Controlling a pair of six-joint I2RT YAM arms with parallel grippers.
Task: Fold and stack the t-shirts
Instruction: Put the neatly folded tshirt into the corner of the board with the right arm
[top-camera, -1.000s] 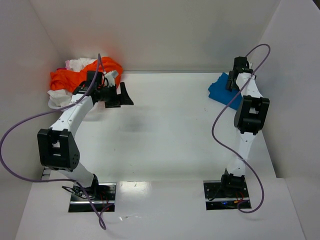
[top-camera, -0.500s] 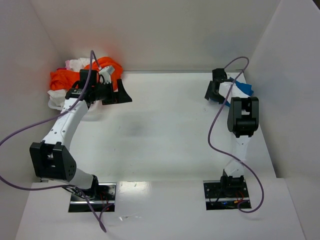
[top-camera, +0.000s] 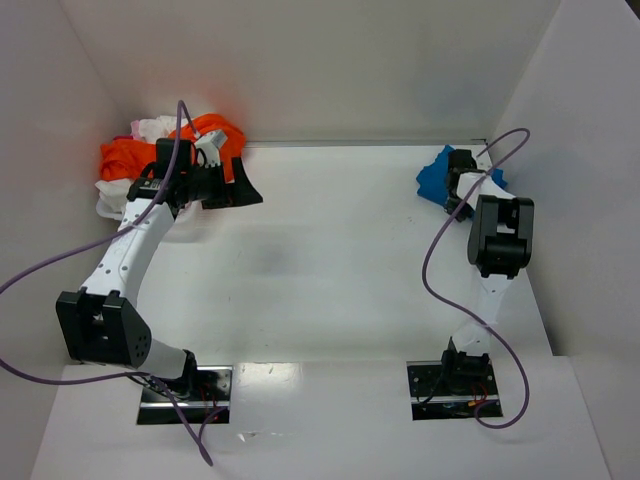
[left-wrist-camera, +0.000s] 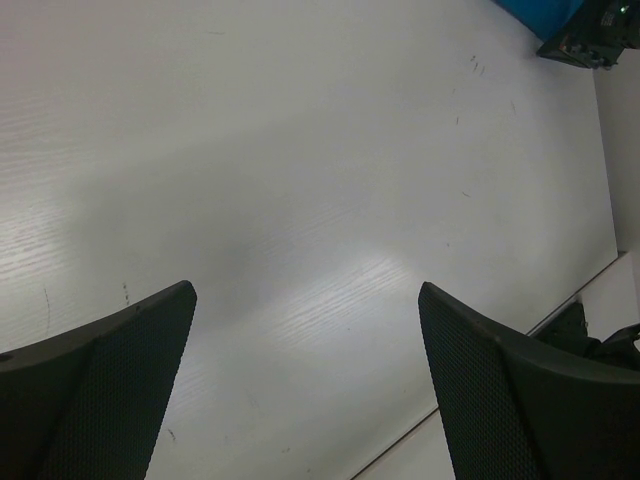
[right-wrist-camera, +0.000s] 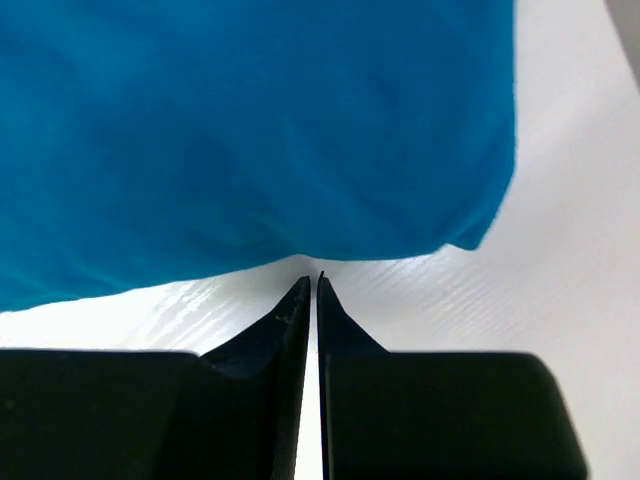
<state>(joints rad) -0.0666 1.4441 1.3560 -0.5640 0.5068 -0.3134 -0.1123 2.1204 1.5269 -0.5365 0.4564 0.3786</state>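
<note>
Top view: the left gripper (top-camera: 250, 182), jaws wide apart and empty, sits beside one orange shirt (top-camera: 122, 157) and white shirts (top-camera: 112, 200), count unclear, upper left. The right gripper (top-camera: 456, 195) is at one blue shirt (top-camera: 432, 180), upper right, folded, axis unclear.
Left wrist: fingers (left-wrist-camera: 100, 400) spread above the table (left-wrist-camera: 300, 200).
Right wrist: jaws together, tips at the blue shirt's lower edge.

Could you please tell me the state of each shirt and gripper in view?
blue t-shirt: folded, lying at the far right.
orange t-shirt: bunched in the far left heap, unfolded.
white t-shirts: bunched in the same heap, unfolded.
left gripper: open, empty.
right gripper: shut, tips at the blue t-shirt's edge, no cloth seen between them.
</note>
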